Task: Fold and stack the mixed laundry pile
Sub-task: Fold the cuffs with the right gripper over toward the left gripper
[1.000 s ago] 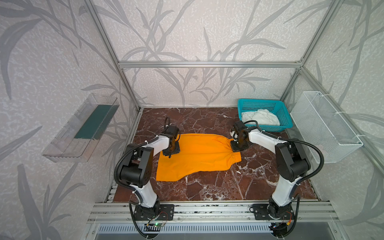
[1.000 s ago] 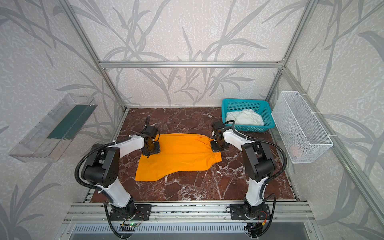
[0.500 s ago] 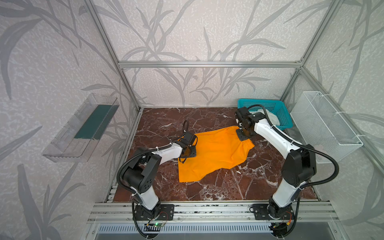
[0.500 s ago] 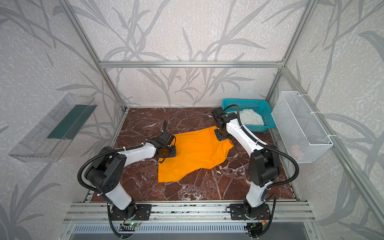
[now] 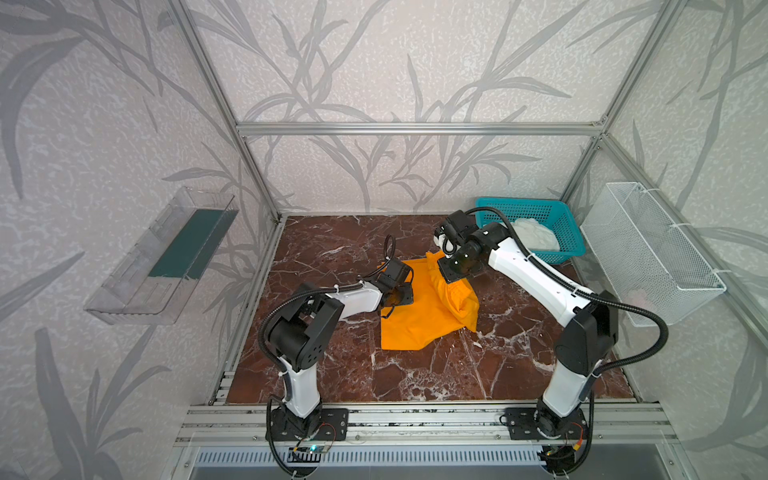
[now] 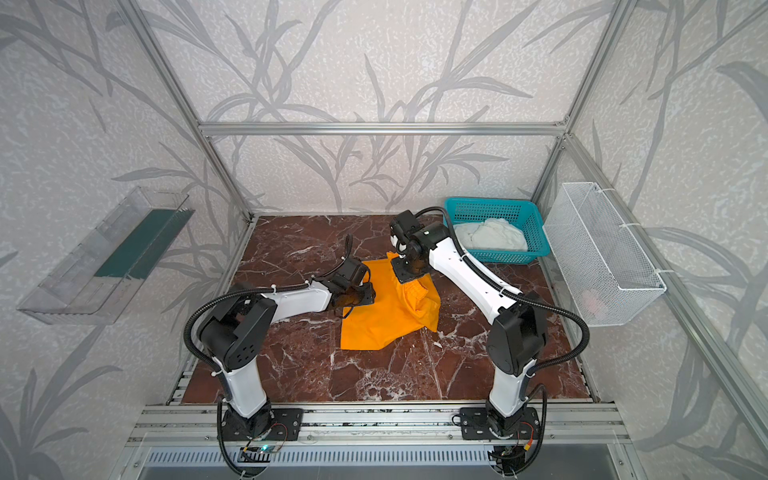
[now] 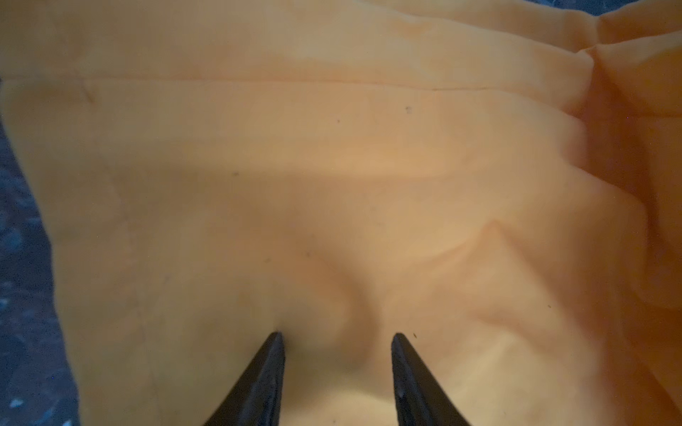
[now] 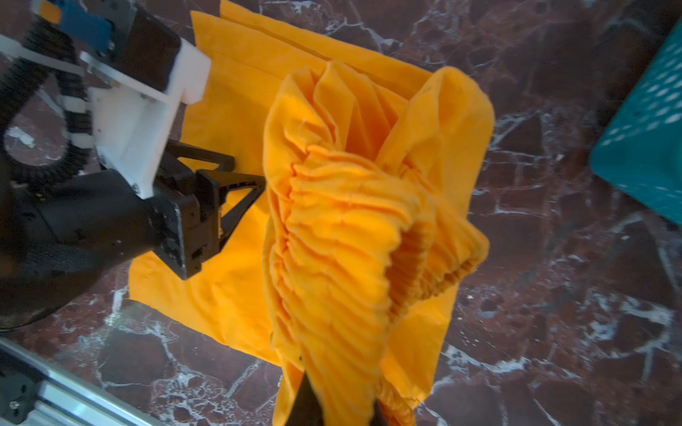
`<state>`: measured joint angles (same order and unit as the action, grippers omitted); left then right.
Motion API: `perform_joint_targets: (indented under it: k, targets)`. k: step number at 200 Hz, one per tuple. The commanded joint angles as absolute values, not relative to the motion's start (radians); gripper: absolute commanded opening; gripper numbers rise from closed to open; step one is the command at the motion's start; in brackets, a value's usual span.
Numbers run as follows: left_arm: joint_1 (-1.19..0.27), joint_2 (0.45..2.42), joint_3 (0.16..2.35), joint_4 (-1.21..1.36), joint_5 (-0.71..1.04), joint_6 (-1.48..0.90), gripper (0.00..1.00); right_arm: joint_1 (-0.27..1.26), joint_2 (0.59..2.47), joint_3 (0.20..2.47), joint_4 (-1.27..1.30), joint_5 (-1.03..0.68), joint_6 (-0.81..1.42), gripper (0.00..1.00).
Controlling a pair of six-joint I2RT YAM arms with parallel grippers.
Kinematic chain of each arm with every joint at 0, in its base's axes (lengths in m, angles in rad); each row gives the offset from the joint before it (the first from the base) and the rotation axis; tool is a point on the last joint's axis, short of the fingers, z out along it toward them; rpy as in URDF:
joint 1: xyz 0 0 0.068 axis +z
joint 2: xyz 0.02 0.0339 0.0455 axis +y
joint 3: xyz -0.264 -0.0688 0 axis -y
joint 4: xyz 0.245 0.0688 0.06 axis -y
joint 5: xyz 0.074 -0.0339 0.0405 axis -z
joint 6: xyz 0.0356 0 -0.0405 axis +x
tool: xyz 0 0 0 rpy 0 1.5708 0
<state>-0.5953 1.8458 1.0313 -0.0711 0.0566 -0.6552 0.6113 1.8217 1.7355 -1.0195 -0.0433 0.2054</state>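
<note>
The bright orange trousers [image 5: 419,328] [image 6: 380,322] lie mid-table, with their gathered waistband end [image 8: 350,228] lifted and drooping over the flat part. My right gripper [image 8: 337,398] [image 5: 455,276] is shut on that waistband and holds it above the table. My left gripper [image 7: 337,337] [image 5: 399,297] is open, both fingertips [image 7: 275,354] pressing down on the flat orange cloth [image 7: 332,166] with a low wrinkle between them. It also shows in the right wrist view as the left gripper [image 8: 249,172] beside the raised folds. The white shirt [image 5: 534,237] [image 6: 490,237] lies bunched in the teal basket [image 5: 519,203].
The teal basket [image 6: 490,201] stands at the back right corner, close behind my right arm. A white wire basket [image 5: 648,249] hangs on the right wall and a clear shelf [image 5: 166,257] on the left wall. An aluminium rail [image 5: 415,415] borders the front edge.
My right gripper has lifted the waistband end and carried it back over the trousers. My left gripper has slid right along the cloth, and the spread-out trousers are now bunched much shorter.
</note>
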Motion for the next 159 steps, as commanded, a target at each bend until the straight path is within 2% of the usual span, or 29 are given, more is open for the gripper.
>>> perform_joint_targets:
  k: [1,64,112,137,159]
  targets:
    - [-0.591,1.812,0.976,-0.168,0.075,-0.675,0.47,0.629,1.859,1.755,-0.971,-0.110,0.274,0.00]
    - [-0.520,1.629,0.963,-0.403,0.021,-0.675,0.45,0.662,1.922,1.736,-0.964,-0.029,0.304,0.00]
    - [-0.463,1.618,0.850,-0.305,0.080,-0.652,0.34,0.704,1.984,1.782,-0.959,-0.020,0.331,0.00]
    - [-0.442,1.633,0.828,-0.262,0.103,-0.624,0.32,0.751,2.058,1.866,-1.013,0.030,0.334,0.09]
    - [-0.427,1.640,0.823,-0.248,0.123,-0.615,0.29,0.767,2.082,1.878,-0.980,-0.087,0.339,0.24]
